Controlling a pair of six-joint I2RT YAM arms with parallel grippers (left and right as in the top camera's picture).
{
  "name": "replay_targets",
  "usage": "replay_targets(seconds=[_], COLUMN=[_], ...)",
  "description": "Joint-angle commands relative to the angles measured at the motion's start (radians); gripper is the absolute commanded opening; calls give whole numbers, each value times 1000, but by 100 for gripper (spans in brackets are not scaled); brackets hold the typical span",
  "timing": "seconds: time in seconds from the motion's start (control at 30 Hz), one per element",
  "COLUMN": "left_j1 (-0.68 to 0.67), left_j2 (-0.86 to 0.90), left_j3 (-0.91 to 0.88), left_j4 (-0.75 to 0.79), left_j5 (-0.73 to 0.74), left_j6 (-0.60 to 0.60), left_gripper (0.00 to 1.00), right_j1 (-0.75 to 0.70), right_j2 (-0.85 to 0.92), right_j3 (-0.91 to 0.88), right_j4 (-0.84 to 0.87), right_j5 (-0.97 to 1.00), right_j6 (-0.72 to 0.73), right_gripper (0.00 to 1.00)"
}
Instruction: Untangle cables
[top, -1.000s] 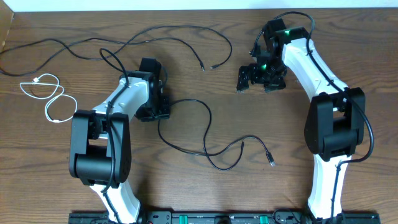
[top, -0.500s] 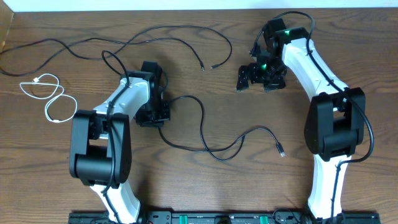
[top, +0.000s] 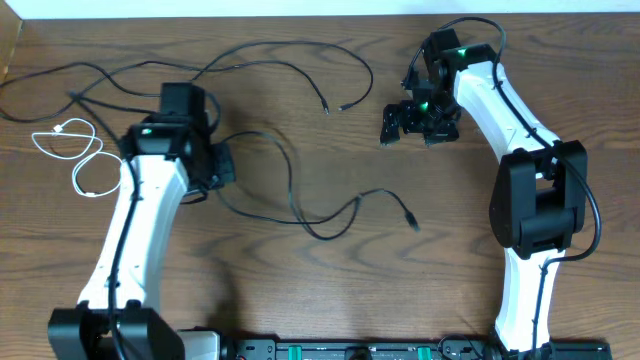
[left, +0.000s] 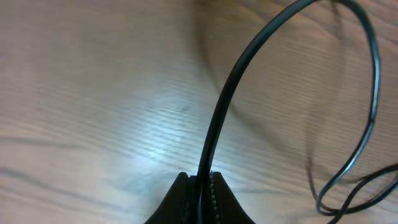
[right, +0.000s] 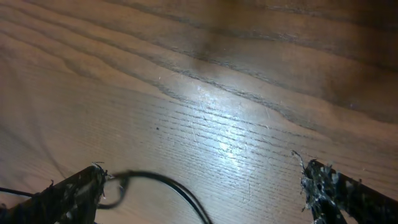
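Overhead: the left gripper (top: 217, 166) is clamping one long thin black cable (top: 292, 200), which is trailing toward four o'clock across the brown wooden worktop (top: 300, 300). The second long black cable (top: 300, 43) is lying at twelve, and the short white cable (top: 98, 146) at nine. The right gripper (top: 420, 122) is hovering spread open.

Left wrist: the fingers (left: 217, 196) are pinching the black cable.

Right wrist: the fingers are standing wide apart.

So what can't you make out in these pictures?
- Overhead: the left hand is mostly hidden under its own arm.
- Left wrist: the worktop blurs, and the held black cable's loops are cut off at the right and bottom edges.
- Right wrist: a thin dark cord is cut off by the bottom edge, and what it belongs to is unclear.
- Overhead: the plug ends are too small to identify.
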Motion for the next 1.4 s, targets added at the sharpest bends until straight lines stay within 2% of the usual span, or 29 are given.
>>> replay_targets(seconds=[0.0, 0.13, 0.27, 0.43, 0.47, 0.6, 0.67, 0.87, 1.0, 1.1, 1.23, 1.37], left_j1=[18, 16, 16, 16, 16, 16, 16, 16, 16, 16, 16, 14], left_j2=[-6, -16, -45, -104, -133, -166, -165, -148, -148, -148, -148, -148], left_j3=[11, 11, 39, 163, 222, 274, 274, 274, 274, 274, 274, 274], left_j4=[-18, -16, -16, -21, -20, -21, -33, -4, 6, 8, 50, 82], left_j5=[35, 381, 568, 624, 625, 594, 565, 550, 555, 593, 774, 888], left_j6=[51, 313, 388, 388, 388, 387, 383, 257, 198, 169, 168, 129], left_gripper=[7, 7, 8, 7, 8, 7, 8, 7, 7, 8, 7, 8], right_j1=[-2, -2, -2, -2, -2, -2, -2, -2, 1, 15, 64, 134], right_j2=[-7, -7, -7, -7, -7, -7, -7, -7, -7, -7, -7, -7], right_j3=[-5, -5, -5, -5, -5, -5, -5, -5, -5, -5, -5, -5], right_j4=[3, 9, 14, 14, 12, 9, 7, -18, -18, 19, 101, 257], right_j5=[-1, -1, -1, -2, -2, -51, -154, -634, -850, -875, -872, -808], right_j6=[8, 8, 8, 8, 8, 11, -21, -249, -330, -320, -239, -44], right_gripper=[99, 99, 99, 99, 99, 99, 99, 99, 99, 99, 99, 99])
